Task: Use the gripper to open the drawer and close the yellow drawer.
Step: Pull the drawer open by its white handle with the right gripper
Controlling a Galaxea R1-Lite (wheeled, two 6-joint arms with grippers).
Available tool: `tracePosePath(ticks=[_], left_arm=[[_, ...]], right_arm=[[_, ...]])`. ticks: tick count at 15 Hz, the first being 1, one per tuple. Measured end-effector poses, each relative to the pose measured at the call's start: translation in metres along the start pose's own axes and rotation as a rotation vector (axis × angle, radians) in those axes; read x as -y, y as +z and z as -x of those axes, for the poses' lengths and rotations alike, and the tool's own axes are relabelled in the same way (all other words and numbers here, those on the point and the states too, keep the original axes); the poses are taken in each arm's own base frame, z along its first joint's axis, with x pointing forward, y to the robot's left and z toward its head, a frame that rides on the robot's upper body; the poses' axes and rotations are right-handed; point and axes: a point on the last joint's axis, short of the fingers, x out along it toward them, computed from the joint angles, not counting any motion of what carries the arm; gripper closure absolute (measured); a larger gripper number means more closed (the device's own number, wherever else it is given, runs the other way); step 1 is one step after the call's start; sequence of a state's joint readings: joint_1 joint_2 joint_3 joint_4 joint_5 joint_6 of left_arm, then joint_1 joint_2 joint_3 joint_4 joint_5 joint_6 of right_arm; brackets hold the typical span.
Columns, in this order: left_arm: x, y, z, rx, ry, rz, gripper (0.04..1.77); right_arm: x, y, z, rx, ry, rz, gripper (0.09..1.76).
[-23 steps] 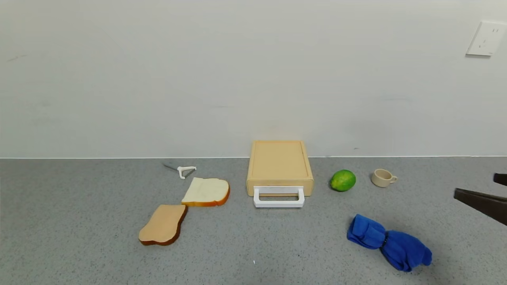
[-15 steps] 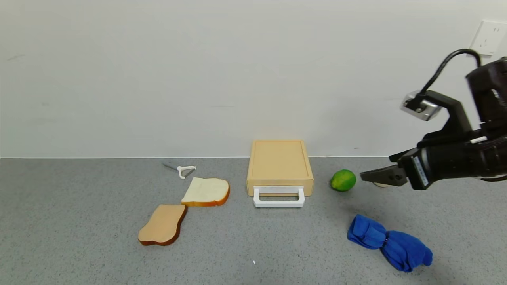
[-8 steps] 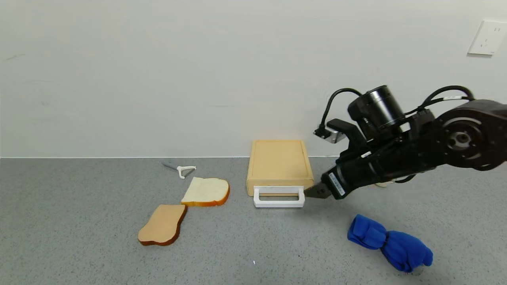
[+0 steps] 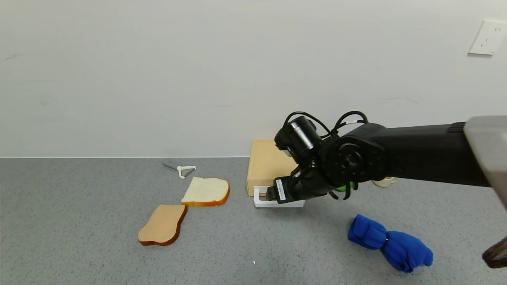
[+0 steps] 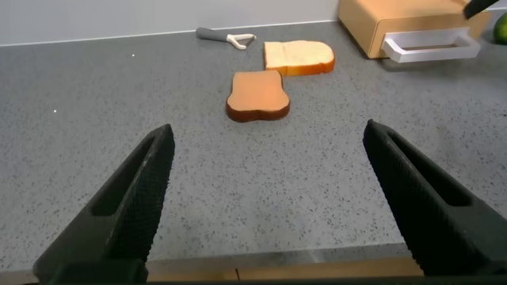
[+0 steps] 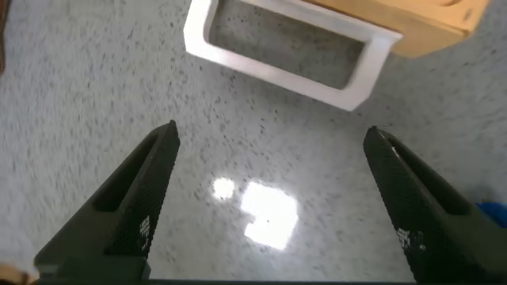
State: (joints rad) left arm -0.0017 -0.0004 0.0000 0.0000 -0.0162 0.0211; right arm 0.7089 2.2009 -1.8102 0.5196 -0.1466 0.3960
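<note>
The pale yellow-tan drawer [image 4: 263, 158] stands at the back of the table against the wall, its tray pushed in. Its white loop handle [image 4: 259, 202] faces me. My right gripper [image 4: 273, 194] has reached across and hovers over the handle's front. In the right wrist view it [image 6: 272, 132] is open and empty, and the handle [image 6: 285, 75] lies just beyond the fingertips [image 6: 168, 134], with the drawer front [image 6: 420, 20] behind it. My left gripper [image 5: 268, 131] is open and empty, raised near the table's front edge, far from the drawer [image 5: 380, 20].
Two bread slices [image 4: 206, 191] [image 4: 163, 224] and a white peeler [image 4: 182, 170] lie left of the drawer. A blue cloth [image 4: 390, 242] lies at the front right. A green lime [image 4: 340, 188] and a cup [image 4: 382, 182] are mostly hidden behind the right arm.
The right arm came in from the right edge, swept left and down, and now its gripper is at the drawer handle, covering the lime and cup. The drawer has not moved.
</note>
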Motion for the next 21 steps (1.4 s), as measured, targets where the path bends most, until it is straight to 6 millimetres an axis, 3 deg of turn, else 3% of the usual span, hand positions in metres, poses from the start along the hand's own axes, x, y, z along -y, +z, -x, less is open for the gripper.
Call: tracePosePath(ticks=[5,11,21], left_arm=[[0.0,0.0,0.0,0.0,0.0,0.0,0.09],[0.0,0.0,0.0,0.0,0.0,0.0,0.09],[0.0,0.0,0.0,0.0,0.0,0.0,0.09]], right_arm=[[-0.017,0.003,-0.035,0.044,-0.062,-0.123,0.14],[-0.02,0.006,-0.065,0.114,-0.076,-0.138,0.14],[-0.017,0.002,-0.083,0.145,-0.147,-0.136,0.14]])
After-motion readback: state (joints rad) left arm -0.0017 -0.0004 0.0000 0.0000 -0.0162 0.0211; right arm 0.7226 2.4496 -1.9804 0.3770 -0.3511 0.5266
